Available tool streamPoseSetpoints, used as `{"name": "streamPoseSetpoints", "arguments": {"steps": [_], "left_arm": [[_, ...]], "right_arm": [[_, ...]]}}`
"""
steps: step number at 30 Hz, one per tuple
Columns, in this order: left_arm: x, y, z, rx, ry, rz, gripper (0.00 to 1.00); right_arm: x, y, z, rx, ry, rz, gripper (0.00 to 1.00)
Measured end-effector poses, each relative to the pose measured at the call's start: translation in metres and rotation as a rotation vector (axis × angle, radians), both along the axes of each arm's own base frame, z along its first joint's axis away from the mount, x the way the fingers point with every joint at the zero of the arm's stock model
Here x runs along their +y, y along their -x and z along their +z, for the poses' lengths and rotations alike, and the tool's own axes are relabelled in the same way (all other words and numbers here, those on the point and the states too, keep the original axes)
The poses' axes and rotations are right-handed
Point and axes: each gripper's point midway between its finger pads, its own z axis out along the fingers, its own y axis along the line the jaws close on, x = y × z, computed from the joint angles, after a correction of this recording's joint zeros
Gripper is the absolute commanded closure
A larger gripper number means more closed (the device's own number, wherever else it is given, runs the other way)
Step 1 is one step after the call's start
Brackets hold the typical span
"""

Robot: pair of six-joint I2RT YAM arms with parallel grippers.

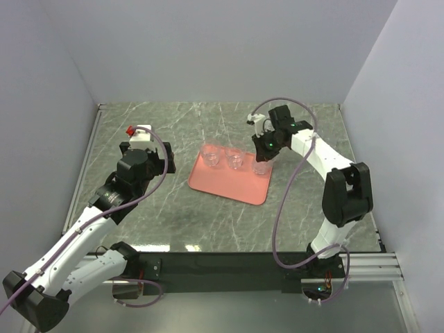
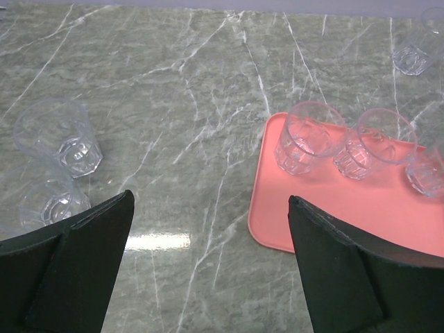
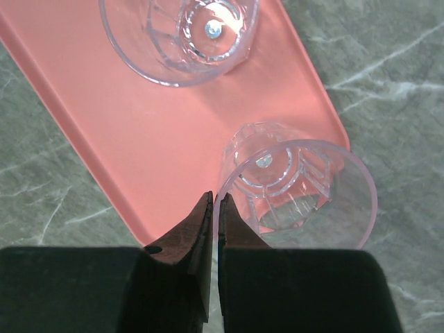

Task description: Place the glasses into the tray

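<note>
Top view: the tray (image 1: 229,186) lies mid-table between the arms, with three glasses (image 1: 235,161) lined along its far edge. The right gripper (image 1: 264,155) is down at the rightmost one.

Left wrist: the left gripper (image 2: 209,200) is spread wide with nothing in it. Two glasses stand on the marble table (image 2: 194,104) to its left, and one more stands far right.

Right wrist: the fingers (image 3: 239,232) are pinched on the corner glass's rim. It is upright, its base inside the tray's corner.
</note>
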Motion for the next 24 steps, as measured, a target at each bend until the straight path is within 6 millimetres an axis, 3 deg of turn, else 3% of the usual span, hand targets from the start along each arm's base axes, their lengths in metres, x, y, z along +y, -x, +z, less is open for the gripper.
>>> {"name": "streamPoseSetpoints", "arguments": {"steps": [11,18,24], "left_arm": [[-0.001,-0.001,-0.006,0.015,-0.009,0.000,0.02],[-0.001,-0.001,-0.007,0.017,-0.011,0.000,0.02],[-0.001,-0.001,-0.007,0.017,-0.015,-0.001,0.01]], "right_arm": [[0.022,-0.018,-0.016,0.009,0.092,0.030,0.99],[0.023,-0.019,-0.017,0.001,0.125,0.032,0.76],[0.028,-0.016,-0.018,-0.006,0.142,0.051,0.65]]}}
